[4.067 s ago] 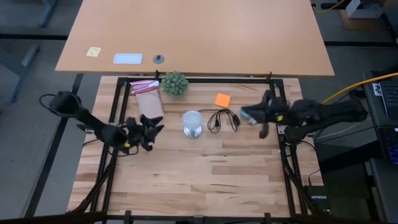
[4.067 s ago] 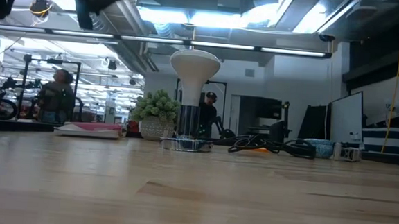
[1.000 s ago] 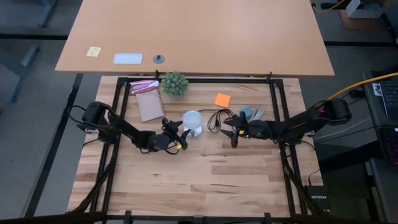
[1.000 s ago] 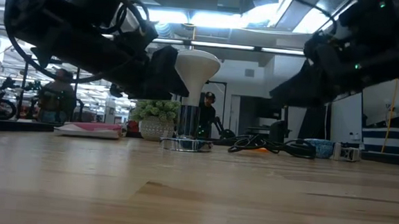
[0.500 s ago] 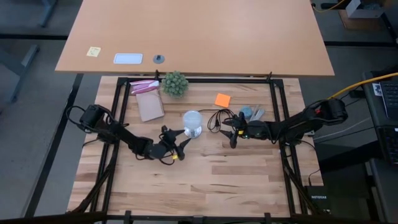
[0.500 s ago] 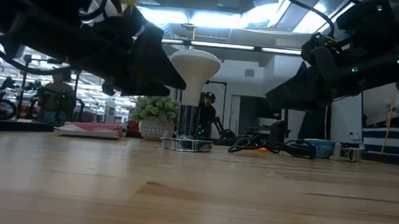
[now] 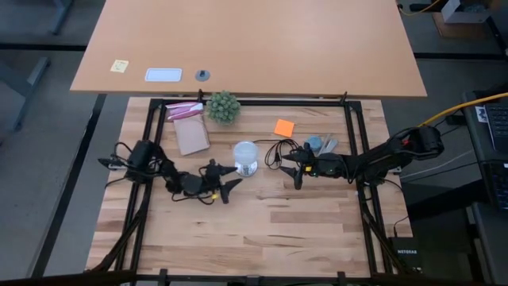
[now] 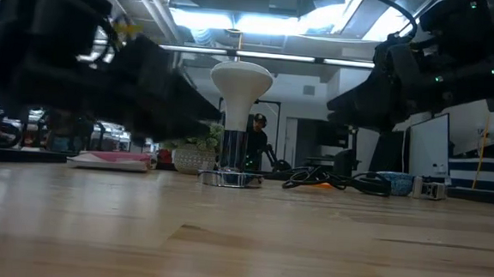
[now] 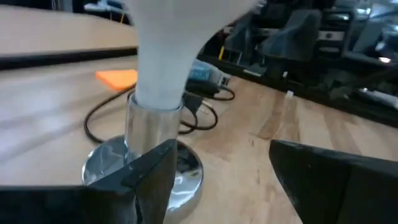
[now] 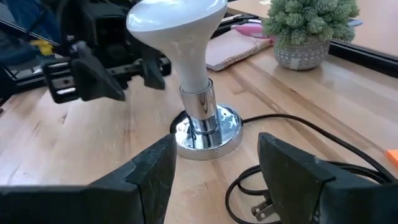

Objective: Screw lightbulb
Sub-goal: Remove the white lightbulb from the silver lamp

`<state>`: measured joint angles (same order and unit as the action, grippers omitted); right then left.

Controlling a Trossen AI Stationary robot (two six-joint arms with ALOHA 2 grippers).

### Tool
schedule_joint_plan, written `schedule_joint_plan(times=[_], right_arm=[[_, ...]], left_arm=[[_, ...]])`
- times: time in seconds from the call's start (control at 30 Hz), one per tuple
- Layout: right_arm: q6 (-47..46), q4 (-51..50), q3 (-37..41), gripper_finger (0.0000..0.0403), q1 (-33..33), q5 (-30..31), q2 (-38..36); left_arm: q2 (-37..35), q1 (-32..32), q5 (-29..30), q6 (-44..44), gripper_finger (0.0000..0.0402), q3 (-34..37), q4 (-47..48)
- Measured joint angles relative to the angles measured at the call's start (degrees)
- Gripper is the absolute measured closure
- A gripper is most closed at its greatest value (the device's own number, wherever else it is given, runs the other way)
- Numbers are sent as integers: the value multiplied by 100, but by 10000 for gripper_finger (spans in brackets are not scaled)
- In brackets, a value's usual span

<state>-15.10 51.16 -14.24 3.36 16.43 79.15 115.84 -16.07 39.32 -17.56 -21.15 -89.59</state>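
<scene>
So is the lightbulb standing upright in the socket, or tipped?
Upright. The lightbulb stands straight on the socket disc, globe on top, metal end down in the collar. How far it is screwed in, cannot tell.

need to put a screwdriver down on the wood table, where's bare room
The near half of the table, in front of both arms, is bare wood. The far right corner past the orange note is bare too. It is crowded mid-table: both end effectors flank the bulb on its base, with the cord beside it, and the plant and notebook behind.
</scene>
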Motion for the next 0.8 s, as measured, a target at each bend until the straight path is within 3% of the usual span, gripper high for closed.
schedule_joint_plan(times=[0.23, 0.8], right_arm=[[-1, 21, 0, 175, 0, -61, 0], [-1, -5, 0, 175, 0, -65, 0]], left_arm=[[228, 562, -1014, -85, 155, -175, -50], [152, 631, -1046, -1437, 155, -214, -38]])
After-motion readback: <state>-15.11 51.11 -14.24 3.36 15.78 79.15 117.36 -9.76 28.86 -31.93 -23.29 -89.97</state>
